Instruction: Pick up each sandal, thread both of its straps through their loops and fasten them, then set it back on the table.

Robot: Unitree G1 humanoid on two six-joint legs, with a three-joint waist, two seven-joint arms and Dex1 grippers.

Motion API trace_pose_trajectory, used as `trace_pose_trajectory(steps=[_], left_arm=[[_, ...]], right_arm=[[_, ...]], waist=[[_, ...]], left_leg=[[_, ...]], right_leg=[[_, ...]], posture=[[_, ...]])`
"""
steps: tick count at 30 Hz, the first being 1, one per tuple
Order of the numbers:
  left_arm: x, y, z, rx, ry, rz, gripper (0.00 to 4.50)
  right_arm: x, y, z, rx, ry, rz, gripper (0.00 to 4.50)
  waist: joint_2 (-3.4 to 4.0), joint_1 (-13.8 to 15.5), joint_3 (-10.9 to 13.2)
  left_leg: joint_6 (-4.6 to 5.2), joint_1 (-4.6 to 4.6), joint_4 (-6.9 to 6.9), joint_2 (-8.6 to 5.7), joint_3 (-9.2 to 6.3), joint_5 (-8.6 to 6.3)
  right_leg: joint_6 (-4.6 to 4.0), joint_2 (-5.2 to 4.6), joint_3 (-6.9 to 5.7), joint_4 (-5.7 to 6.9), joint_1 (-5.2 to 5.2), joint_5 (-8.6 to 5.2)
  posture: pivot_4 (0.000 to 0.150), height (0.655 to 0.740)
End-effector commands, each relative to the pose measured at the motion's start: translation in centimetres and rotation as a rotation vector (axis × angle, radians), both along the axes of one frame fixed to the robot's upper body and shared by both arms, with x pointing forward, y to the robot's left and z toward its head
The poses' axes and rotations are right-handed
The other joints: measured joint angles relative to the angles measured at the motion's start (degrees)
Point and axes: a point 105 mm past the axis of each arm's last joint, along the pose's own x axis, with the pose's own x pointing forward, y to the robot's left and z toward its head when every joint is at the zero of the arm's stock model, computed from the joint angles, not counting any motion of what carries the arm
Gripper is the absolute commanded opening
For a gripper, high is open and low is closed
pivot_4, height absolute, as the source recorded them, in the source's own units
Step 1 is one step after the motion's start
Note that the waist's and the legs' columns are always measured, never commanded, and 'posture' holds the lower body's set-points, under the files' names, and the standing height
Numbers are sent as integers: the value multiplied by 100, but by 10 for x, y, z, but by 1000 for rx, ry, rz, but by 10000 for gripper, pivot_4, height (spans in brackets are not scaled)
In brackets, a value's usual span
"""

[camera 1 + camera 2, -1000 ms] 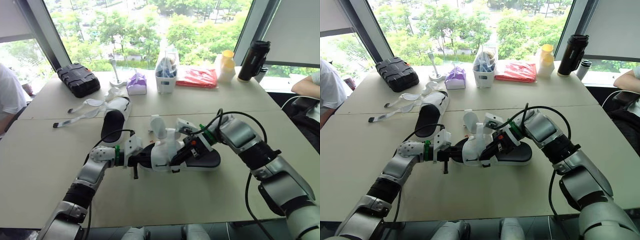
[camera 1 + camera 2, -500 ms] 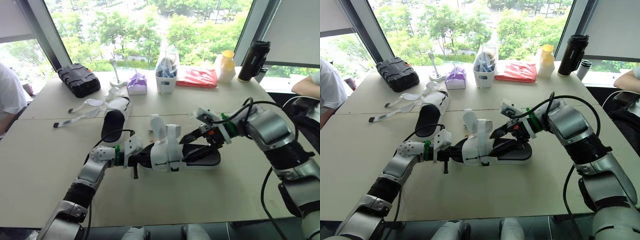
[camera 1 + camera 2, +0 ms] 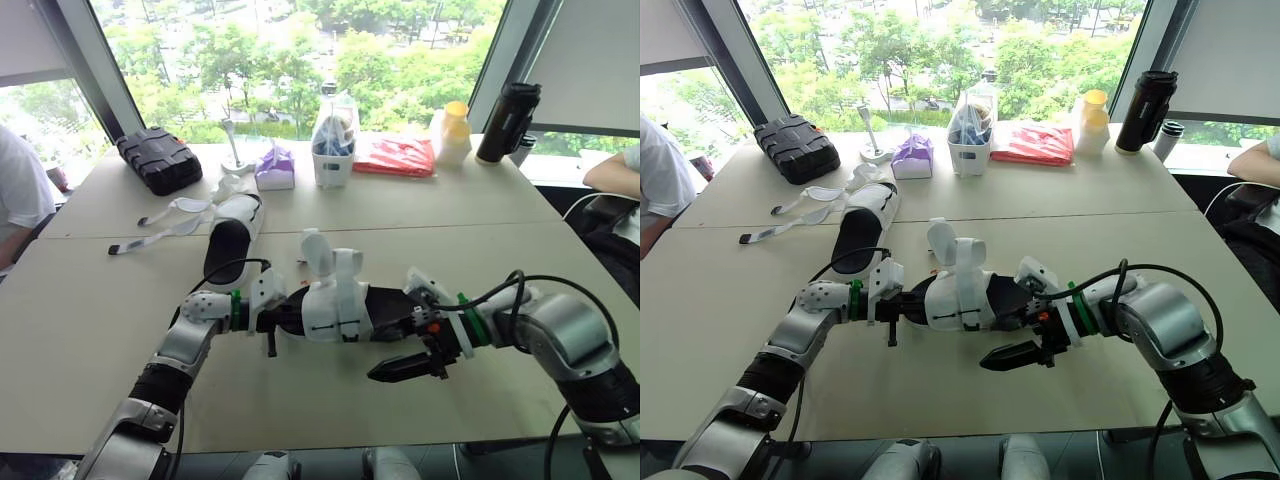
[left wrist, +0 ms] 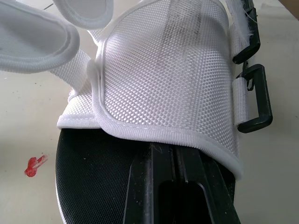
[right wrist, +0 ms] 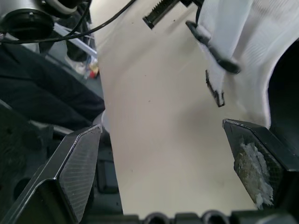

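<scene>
A white mesh sandal (image 3: 340, 305) with a black footbed lies on the middle of the table, its white straps standing up and its black loops (image 4: 254, 102) on the side. My left gripper (image 3: 272, 318) is shut in the sandal's end, its fingers (image 4: 175, 186) tucked over the black sole under the mesh upper. My right gripper (image 3: 405, 348) hangs open just off the sandal's near side, nothing between its fingers (image 5: 254, 154). A second sandal (image 3: 230, 240) lies farther back to the left, its long straps (image 3: 165, 222) spread loose on the table.
Along the far edge stand a black case (image 3: 157, 158), a purple tissue pack (image 3: 273, 168), a white holder (image 3: 332, 140), a red bag (image 3: 395, 155), a yellow bottle (image 3: 452, 130) and a black flask (image 3: 508, 120). People sit at the left (image 3: 20, 190) and right (image 3: 612, 170) edges.
My right gripper let go of the sandal's strap, opened wide and swung to the sandal's near side. The left gripper and the sandal stayed in place.
</scene>
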Motion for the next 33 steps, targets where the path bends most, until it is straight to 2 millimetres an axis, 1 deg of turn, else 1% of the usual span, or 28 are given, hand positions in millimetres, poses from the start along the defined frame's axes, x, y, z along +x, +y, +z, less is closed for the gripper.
trace_pose_trajectory(steps=[1, 6, 17, 20, 25, 28, 31, 32, 33], left_arm=[[-5, 0, -16, 51, 48, -12, 0], [-4, -1, -16, 53, 48, -16, 0], [-6, -2, -16, 56, 48, -25, 0], [-6, -2, -16, 56, 49, -27, 0], [-6, -4, -16, 50, 50, -28, 0], [-7, -5, -16, 50, 49, -29, 0], [-7, -5, -16, 49, 47, -30, 0], [-7, -6, -16, 49, 47, -30, 0], [-7, -6, -16, 49, 47, -29, 0]], right_arm=[[4, 9, 4, 44, -62, -39, 44781], [12, 15, 2, 55, -90, -95, 44781], [9, 34, 7, 128, -41, -103, 44781], [12, 37, 9, 140, -22, -119, 44781], [14, 38, 5, 127, 15, -133, 44781], [15, 38, 0, 114, 24, -137, 36702], [15, 38, -4, 106, 40, -139, 21979], [16, 38, -5, 105, 44, -142, 16020], [16, 38, -7, 102, 46, -144, 11877]], waist=[[-1, -1, -1], [-1, -3, -1], [-1, -12, -1], [-1, -12, -1], [-1, -14, -1], [-1, -14, -1], [-1, -11, -1], [-1, -10, -1], [-1, -9, -1]], left_leg=[[0, 1, 2, 0, 0, 0], [0, 1, 3, 0, -1, 0], [0, 3, 4, 0, -1, 0], [0, 2, 4, 0, -1, 0], [1, 3, 4, -1, -2, 0], [1, 3, 4, -1, -1, 0], [2, 3, 4, -2, -1, 0], [2, 2, 4, -2, -1, 0], [2, 2, 4, -2, -1, -1]], right_leg=[[0, 1, -1, 0, 3, 0], [1, 2, 0, 0, 4, 0], [1, 5, 0, 1, 4, 1], [1, 4, 0, 0, 4, 1], [1, 5, 0, 1, 4, 1], [1, 5, 0, 1, 4, 1], [1, 5, 0, 0, 4, 0], [1, 5, 0, 0, 4, 0], [1, 5, 0, 0, 4, 0]], posture=[[1500, 7400], [1500, 7400], [1500, 7400], [1500, 7400], [1500, 7400], [1500, 7400], [1500, 7400], [1500, 7400], [1500, 7400]])
